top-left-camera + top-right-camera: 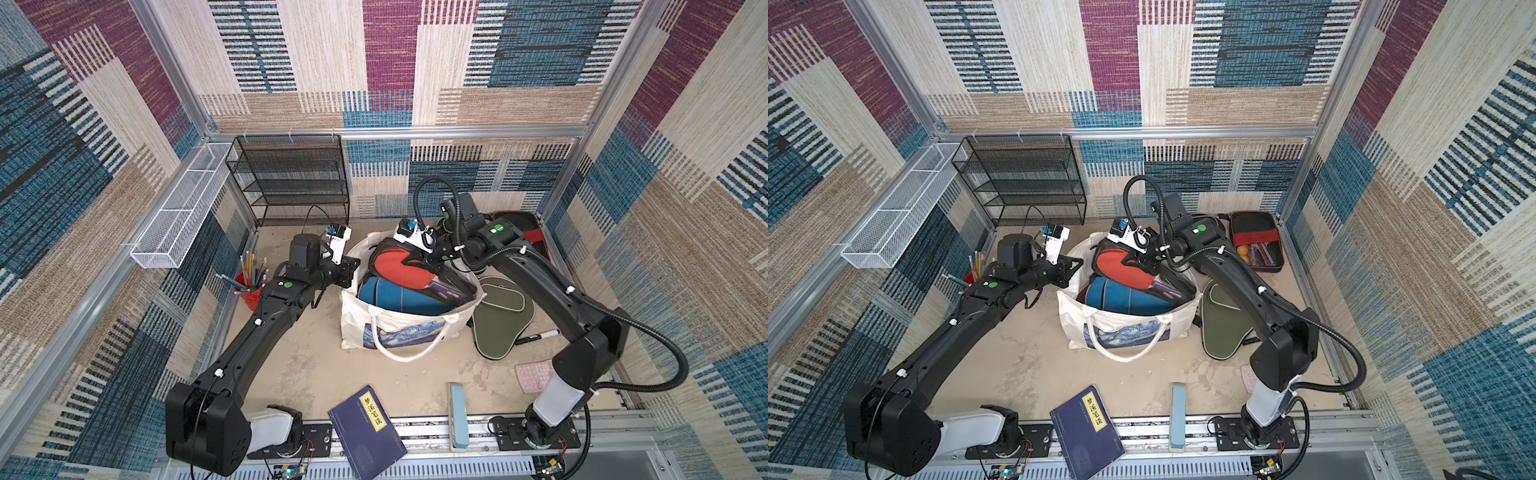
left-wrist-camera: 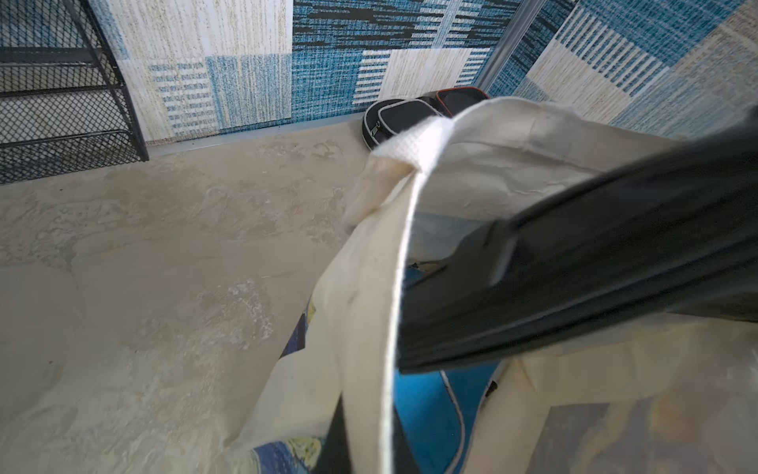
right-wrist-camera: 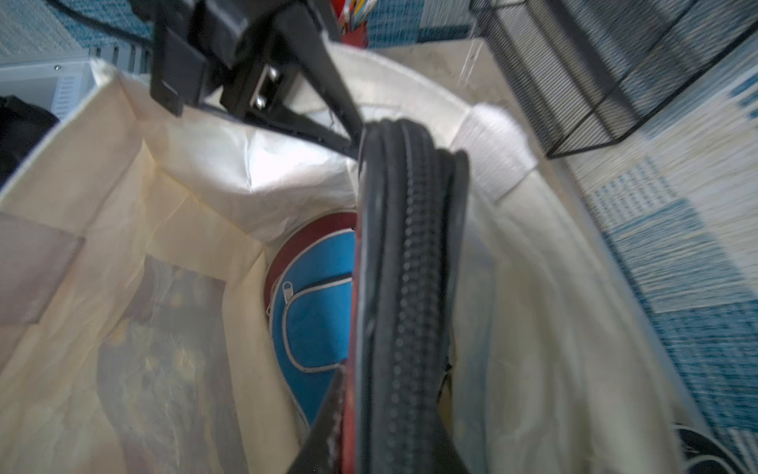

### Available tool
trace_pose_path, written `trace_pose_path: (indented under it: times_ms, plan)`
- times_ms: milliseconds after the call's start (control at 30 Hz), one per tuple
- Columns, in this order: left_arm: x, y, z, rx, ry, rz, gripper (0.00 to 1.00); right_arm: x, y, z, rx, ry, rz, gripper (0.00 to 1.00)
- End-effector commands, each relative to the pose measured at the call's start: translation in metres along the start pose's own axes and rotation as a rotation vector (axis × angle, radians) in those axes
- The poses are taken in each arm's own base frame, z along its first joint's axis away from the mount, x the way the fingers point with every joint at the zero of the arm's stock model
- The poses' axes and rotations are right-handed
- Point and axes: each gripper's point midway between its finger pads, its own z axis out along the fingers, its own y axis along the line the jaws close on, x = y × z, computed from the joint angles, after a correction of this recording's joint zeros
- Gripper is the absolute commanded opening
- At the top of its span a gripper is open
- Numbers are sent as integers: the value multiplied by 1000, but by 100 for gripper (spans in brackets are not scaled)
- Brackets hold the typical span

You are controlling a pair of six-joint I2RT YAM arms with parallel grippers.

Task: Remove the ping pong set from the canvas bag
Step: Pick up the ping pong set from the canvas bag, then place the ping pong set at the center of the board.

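The left gripper [image 1: 355, 270] is pressed together on the rim of the big cream cloth tote bag with the blue swirly picture [image 1: 357, 316], at the bag's 9 o'clock side. It holds the mouth of the bag open. The bag sits in the middle of the sandy table [image 1: 316, 374].

Some of the ping pong set is inside the bag. On top is a black and red paddle-shaped zip cover [image 1: 395, 266], tipped up on its edge. Under it lies a blue paddle-shaped zip cover [image 1: 399, 297]. The right wrist view shows a dark red cover [image 3: 295, 234] peeking out below the blue one.

The right gripper [image 1: 432, 261] reaches into the bag from 1 o'clock. It looks pinched onto the zip edge of the black and red cover, but the picture is blurry there.

Outside the bag, an olive green paddle-shaped cover [image 1: 503, 320] lies flat at the bag's 3 o'clock. A black oblong case with a red band [image 1: 1256, 239] sits at 1 o'clock.

I think the step now is lifting the black and red cover out. To do it well, pull it up slowly and toward 2 o'clock, so it does not catch the rim. The left gripper should hold the bag down so it does not come up too. The grip is on a thin edge, so it could slip.
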Motion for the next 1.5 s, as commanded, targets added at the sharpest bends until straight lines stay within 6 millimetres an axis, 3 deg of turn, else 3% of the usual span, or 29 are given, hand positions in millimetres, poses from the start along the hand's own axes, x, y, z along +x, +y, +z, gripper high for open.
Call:
trace_pose_path:
  times_ms: [0, 67, 300, 533, 700, 767, 1033, 1267, 1367, 1467]
  plan:
    - [-25, 2, -8, -36, -60, 85, 3, -46, -18, -25, 113, -166, -47, 0]
    - [-31, 2, -11, -43, -64, 98, 12, -53, -21, -35, 142, -191, -46, 0]
    - [-60, -6, -30, -52, -109, 164, 62, -85, -36, -75, 225, -350, 11, 0]
    - [-81, -35, -49, 75, -150, 227, 83, -109, -52, -106, 212, -514, 127, 0]
    - [-93, -76, -59, 332, -188, 206, 91, -130, -35, -125, 40, -644, 157, 0]
    - [-100, -87, -61, 408, -209, 183, 99, -135, -26, -131, -22, -683, 147, 0]
    - [-126, -109, -69, 603, -321, 124, 100, -142, -3, -143, -212, -790, 171, 0]
    - [-139, -122, -77, 752, -387, 87, 98, -132, 10, -140, -317, -859, 213, 0]
    - [-140, -124, -78, 792, -395, 73, 90, -130, 8, -138, -331, -877, 238, 0]
    - [-141, -127, -79, 822, -401, 64, 69, -128, 4, -133, -339, -885, 261, 0]
